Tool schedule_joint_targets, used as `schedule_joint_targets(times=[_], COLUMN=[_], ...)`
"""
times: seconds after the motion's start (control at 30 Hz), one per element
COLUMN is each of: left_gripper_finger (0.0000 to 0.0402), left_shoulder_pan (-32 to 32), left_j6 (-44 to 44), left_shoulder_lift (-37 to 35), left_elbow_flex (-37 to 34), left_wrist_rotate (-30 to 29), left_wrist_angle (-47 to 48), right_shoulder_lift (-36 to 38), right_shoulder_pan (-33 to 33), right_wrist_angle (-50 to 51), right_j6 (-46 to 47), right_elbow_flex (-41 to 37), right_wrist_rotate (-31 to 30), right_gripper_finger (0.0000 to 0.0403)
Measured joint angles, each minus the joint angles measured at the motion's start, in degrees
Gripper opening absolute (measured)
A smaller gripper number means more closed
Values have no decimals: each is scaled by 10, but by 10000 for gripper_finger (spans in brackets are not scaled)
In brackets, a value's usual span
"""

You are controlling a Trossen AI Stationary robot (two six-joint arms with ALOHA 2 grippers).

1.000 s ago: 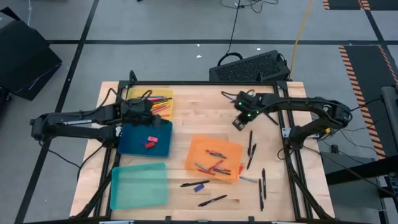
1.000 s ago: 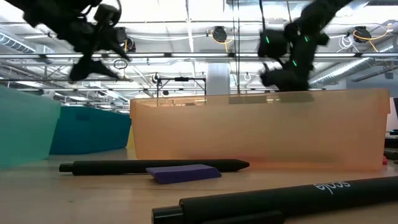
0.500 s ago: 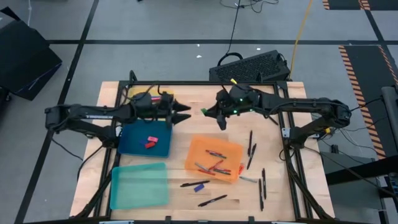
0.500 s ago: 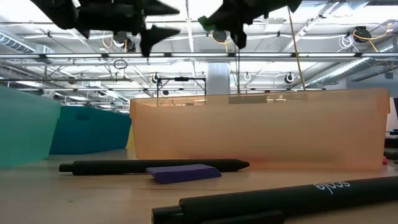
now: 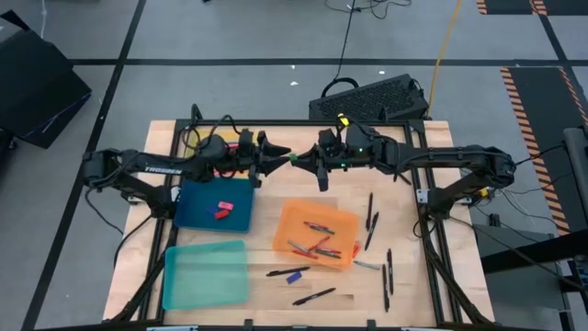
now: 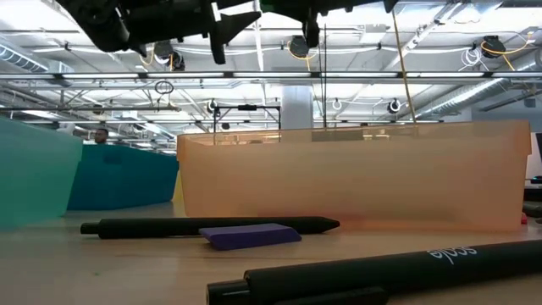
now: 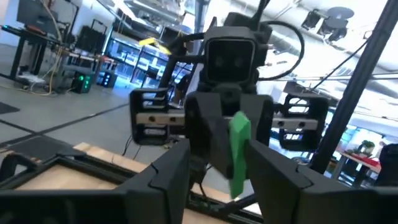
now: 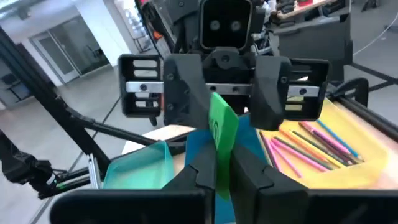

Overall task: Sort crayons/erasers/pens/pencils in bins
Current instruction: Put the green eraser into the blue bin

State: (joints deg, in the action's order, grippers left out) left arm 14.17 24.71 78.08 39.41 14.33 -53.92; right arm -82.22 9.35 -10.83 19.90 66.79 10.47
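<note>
Green eraser [image 8: 222,134] pinched in right pincer [image 5: 303,161], open left pincer [image 5: 278,154] facing it

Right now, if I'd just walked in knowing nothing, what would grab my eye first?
Two dark arms meet nose to nose above the table's far middle: the right end effector pinches a small green eraser and the left end effector is open around it. Below lie the bright orange bin and dark blue bin.
</note>
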Motion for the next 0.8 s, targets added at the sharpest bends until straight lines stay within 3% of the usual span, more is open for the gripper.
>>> schedule_joint_targets(times=[0.23,0.53,0.63,0.8], left_gripper_finger=[156,149,117,22], left_shoulder_pan=[0,3,3,10], left_j6=[-2,0,-2,0], left_shoulder_lift=[16,15,15,14], left_elbow_flex=[36,36,36,36], left_wrist_rotate=[36,36,35,37], left_wrist_angle=[1,18,18,27], right_shoulder_lift=[-18,-15,-13,-13], right_shoulder_pan=[-1,1,1,1], right_wrist_angle=[-8,-31,-43,-39], right_j6=[2,2,2,0], right_elbow_flex=[-2,-1,0,0], right_wrist_rotate=[-6,-17,-15,-17], right_gripper_finger=[12,16,17,18])
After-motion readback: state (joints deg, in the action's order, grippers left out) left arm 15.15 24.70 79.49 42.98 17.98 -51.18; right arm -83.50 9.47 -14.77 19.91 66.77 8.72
